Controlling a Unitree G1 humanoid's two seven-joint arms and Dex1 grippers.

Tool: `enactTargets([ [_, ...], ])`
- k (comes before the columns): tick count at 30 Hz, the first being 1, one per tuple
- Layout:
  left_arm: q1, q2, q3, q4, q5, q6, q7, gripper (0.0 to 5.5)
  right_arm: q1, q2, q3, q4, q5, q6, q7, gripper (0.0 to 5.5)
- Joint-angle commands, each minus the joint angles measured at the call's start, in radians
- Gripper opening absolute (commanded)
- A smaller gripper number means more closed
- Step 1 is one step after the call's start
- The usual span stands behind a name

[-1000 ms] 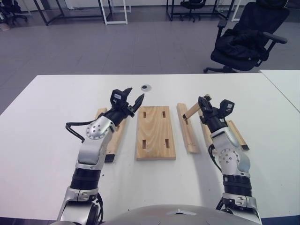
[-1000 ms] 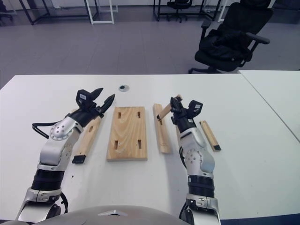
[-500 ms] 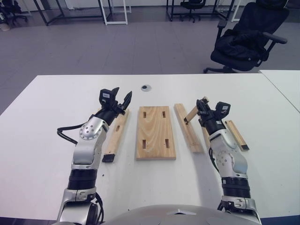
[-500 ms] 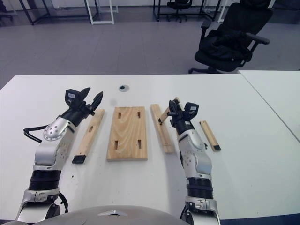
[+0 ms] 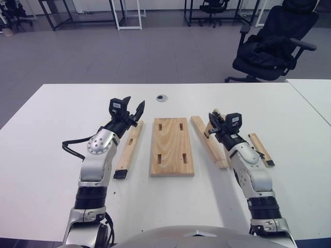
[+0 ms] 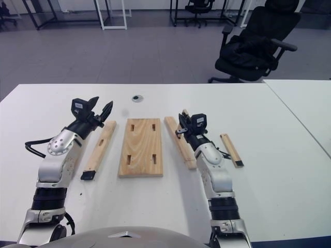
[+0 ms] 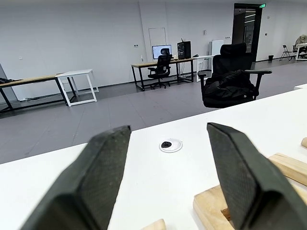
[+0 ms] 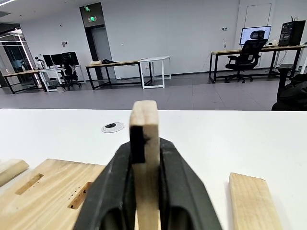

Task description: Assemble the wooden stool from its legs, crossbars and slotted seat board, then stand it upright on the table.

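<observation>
Seat board [image 5: 172, 146] lies flat at mid-worktop [image 5: 51, 129]. Right pincer [image 5: 212, 123] is clamped on a short crossbar [image 8: 145, 139], just right of the board. Left pincer [image 5: 133, 105] stands apart above the left leg [image 5: 126, 150].

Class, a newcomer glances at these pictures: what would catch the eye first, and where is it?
The pale slotted seat board lies flat at the middle of the white table. On its right, the right gripper is shut on a short wooden bar; on its left, the left gripper hangs open above a long wooden leg.
</observation>
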Motion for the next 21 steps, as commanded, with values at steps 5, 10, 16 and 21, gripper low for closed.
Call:
enactTargets([
  [5,0.006,0.012,-0.007,0.019,0.022,-0.014,0.007,2.9,0.16,-0.015,0.054,0.2,-0.06,0.008,0.05,0.41],
  [10,-0.002,0.009,-0.007,0.028,0.027,-0.022,0.009,2.9,0.108,-0.002,0.016,0.143,-0.014,-0.055,0.049,0.41],
  [16,-0.003,0.0,-0.002,0.033,0.035,-0.033,0.015,2.9,0.049,-0.014,-0.002,0.044,0.005,-0.023,0.051,0.41],
  [21,-0.006,-0.006,0.0,0.038,0.036,-0.042,0.019,2.9,0.038,-0.01,-0.004,-0.022,0.018,0.024,0.061,1.28],
])
